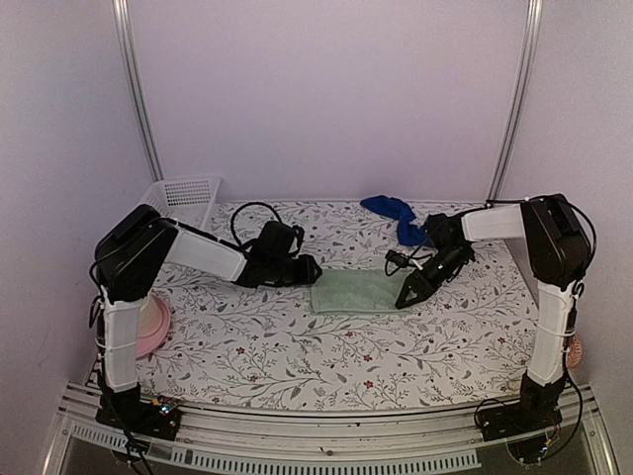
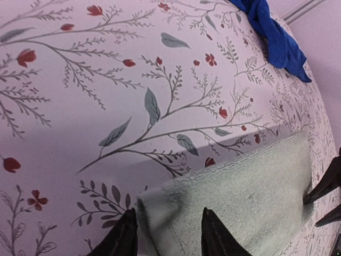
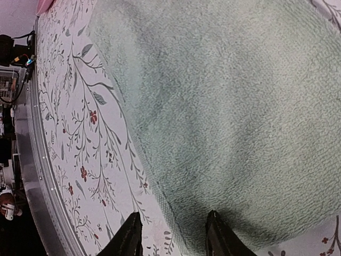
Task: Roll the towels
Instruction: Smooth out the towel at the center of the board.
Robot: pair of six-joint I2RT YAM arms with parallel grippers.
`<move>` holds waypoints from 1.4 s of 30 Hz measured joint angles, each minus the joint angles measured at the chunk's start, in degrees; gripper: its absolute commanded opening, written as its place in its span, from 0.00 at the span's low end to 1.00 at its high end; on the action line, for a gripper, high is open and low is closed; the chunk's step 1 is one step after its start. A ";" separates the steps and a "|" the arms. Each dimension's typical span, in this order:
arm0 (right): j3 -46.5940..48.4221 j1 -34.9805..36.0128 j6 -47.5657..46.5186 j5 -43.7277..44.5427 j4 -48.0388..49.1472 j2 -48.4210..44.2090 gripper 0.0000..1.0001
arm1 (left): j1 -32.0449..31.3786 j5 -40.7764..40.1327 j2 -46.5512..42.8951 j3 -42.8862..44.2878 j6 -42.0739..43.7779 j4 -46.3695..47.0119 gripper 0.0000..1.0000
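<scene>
Sage-green towel (image 1: 356, 292) flat mid-bench, a claw at each short end!
It lies on the bench (image 1: 297, 356) with its long axis running left to right; the blue towel (image 1: 394, 213) sits bunched near the far edge, well apart. The left claw (image 2: 168, 213) is at the left end and the right claw (image 3: 173, 213) at the right, equally near. Both are part-spread, straddling the hem, pinching nothing as far as I can see.

Parted left end effector (image 2: 168, 221) straddles the green towel (image 2: 250, 186) edge; blue towel (image 2: 274, 32) bunched beyond
</scene>
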 measured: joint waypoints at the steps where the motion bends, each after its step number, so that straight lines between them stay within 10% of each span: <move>1: 0.00 0.00 -0.26 0.00 -0.61 -0.59 0.44 | 0.20 -0.61 -0.61 -0.11 0.07 -0.37 0.62; 7: 2.58 -0.11 -1.42 -0.66 -3.10 -4.92 0.48 | 0.94 -1.49 -5.49 -0.59 0.83 -0.66 0.78; 23: 9.49 -3.06 3.65 -0.44 2.84 -2.12 0.21 | -8.20 2.54 -5.81 -7.02 -3.23 2.99 0.23; 35: 7.10 -3.10 8.41 7.39 6.51 3.50 0.21 | -7.89 3.17 -4.55 -9.25 -4.83 3.87 0.35; 42: 6.64 -3.13 7.76 8.46 6.80 2.97 0.37 | -7.02 3.72 -4.55 -9.22 -4.59 4.76 0.47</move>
